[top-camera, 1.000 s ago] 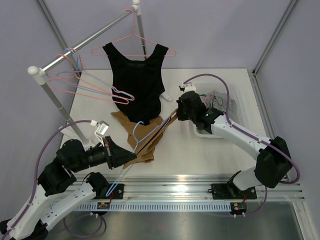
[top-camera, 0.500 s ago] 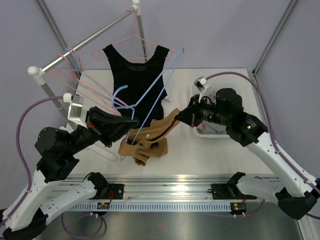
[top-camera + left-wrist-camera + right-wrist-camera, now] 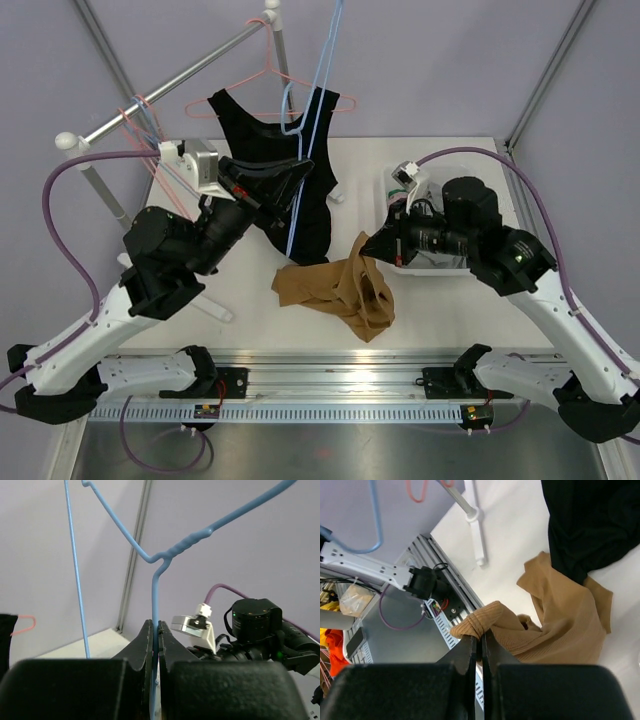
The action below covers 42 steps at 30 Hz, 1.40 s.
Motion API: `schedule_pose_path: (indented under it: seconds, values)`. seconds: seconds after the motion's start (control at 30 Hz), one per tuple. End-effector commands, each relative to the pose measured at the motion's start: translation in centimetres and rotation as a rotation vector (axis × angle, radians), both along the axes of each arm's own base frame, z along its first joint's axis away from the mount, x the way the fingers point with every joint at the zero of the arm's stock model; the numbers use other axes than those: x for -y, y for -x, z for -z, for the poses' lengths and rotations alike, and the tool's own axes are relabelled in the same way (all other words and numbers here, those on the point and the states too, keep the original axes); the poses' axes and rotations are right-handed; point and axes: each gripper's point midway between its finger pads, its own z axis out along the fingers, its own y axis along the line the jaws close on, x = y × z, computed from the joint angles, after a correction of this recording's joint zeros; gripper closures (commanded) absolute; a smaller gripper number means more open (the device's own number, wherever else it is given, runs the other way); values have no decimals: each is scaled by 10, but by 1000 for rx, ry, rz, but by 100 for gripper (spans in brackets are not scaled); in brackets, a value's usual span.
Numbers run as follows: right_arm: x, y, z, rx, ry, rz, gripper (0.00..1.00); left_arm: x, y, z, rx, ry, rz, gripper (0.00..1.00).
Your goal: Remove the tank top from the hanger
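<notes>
Left gripper (image 3: 154, 629): jaws clamped on blue hanger (image 3: 155, 587), held aloft. Right gripper (image 3: 480, 641): pinching tan tank top (image 3: 338, 288), cloth trailing onto bench, middle, toward near edge.

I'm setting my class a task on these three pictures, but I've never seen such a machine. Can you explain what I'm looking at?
Two robot arms are bolted at the near edge of a white table. One picture looks down from above; the other two come from cameras on each wrist. The left gripper is shut on a bare blue wire hanger, raised high. The right gripper pinches a fold of a tan tank top, most of which lies on the table. A black top hangs on a pink hanger on the rack.
</notes>
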Motion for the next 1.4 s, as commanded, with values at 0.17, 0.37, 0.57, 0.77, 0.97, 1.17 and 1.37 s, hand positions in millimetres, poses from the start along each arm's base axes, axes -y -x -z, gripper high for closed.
schedule_pose_path:
  seconds: [0.17, 0.37, 0.57, 0.77, 0.97, 1.17, 1.37]
  values:
    - [-24, -20, 67, -74, 106, 93, 22, -50, -8, 71, -257, -25, -360, 100]
    - [-16, -33, 82, -71, 133, 190, 0, -96, -21, 137, -512, 46, -646, 100]
    - [-15, -35, 74, -50, 138, 191, 1, -147, -30, 120, -591, 63, -891, 100]
    - [-18, -32, 71, -71, 104, 188, 0, -156, -77, 119, -662, -20, -938, 100]
    - [-16, -30, 68, -63, 97, 187, 0, -160, -122, 94, -670, 21, -853, 100]
    - [-20, -39, 71, -38, 139, 180, 0, -164, -154, 78, -665, 53, -754, 100]
    - [-29, -45, 78, -41, 146, 164, 1, -197, -171, 87, -701, 91, -854, 100]
